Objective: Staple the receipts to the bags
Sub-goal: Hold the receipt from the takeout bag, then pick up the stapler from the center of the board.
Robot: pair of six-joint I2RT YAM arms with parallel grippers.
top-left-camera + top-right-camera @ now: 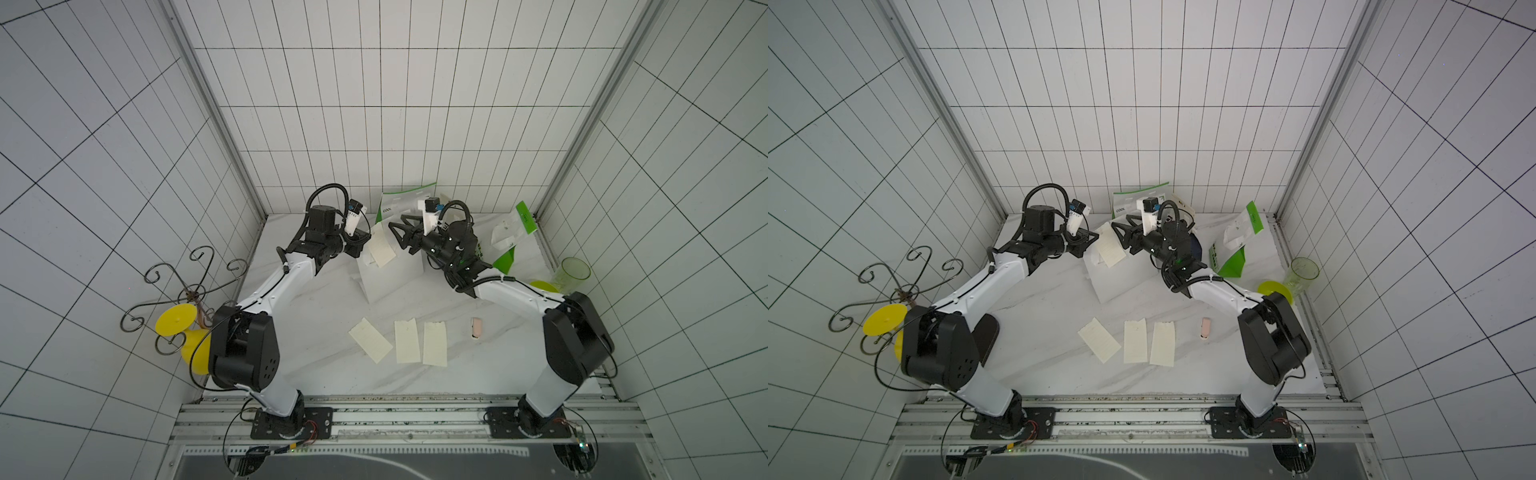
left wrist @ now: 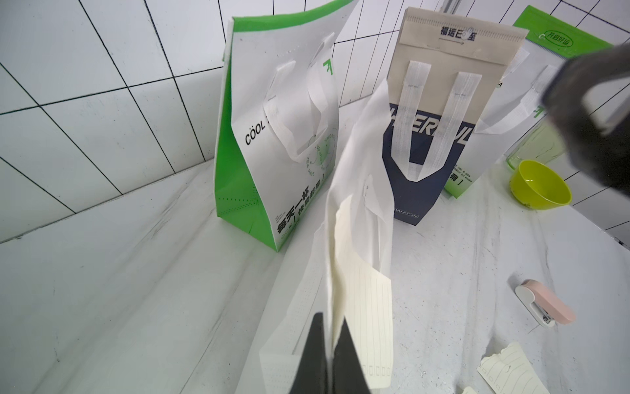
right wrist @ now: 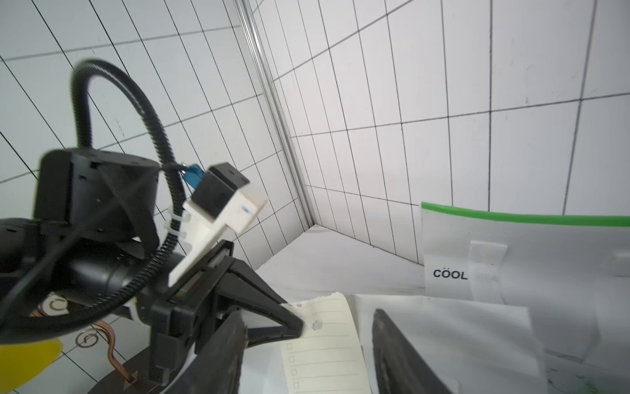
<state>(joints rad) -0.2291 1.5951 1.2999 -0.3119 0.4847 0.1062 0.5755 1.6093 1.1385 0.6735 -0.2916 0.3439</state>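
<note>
**Left gripper pins receipt to white bag; right gripper stands spread**

The white bag (image 1: pixel 392 276) stands mid-table, and everything else is placed from it. The left gripper (image 2: pixel 331 322) meets its top edge from the left arm's side. Its jaws are pressed together on that edge and on a receipt (image 1: pixel 383 250), which hangs down the bag's face. The left wrist view shows cream slip and white paper squeezed between the black fingers (image 2: pixel 313 358).

The right gripper (image 1: pixel 398 236) is at the bag's top from the opposite side, jaws spread with nothing pinched. In the right wrist view its fingers (image 3: pixel 392 341) stand either side of the slip.

Behind the bag, by the back wall, stands a green bag (image 1: pixel 403 203) printed COOL, with a navy bag (image 2: pixel 421 177) beside it. A second green bag (image 1: pixel 511 232) stands further off on the right arm's side, with a green cup (image 1: pixel 572 275) and a yellow bowl (image 2: pixel 540 186) beyond it.

In front of the bag, toward the arm bases, three receipts (image 1: pixel 406 341) lie flat side by side. A pink stapler (image 1: pixel 477 328) lies near that row, on the right arm's side, with neither gripper touching it
</note>
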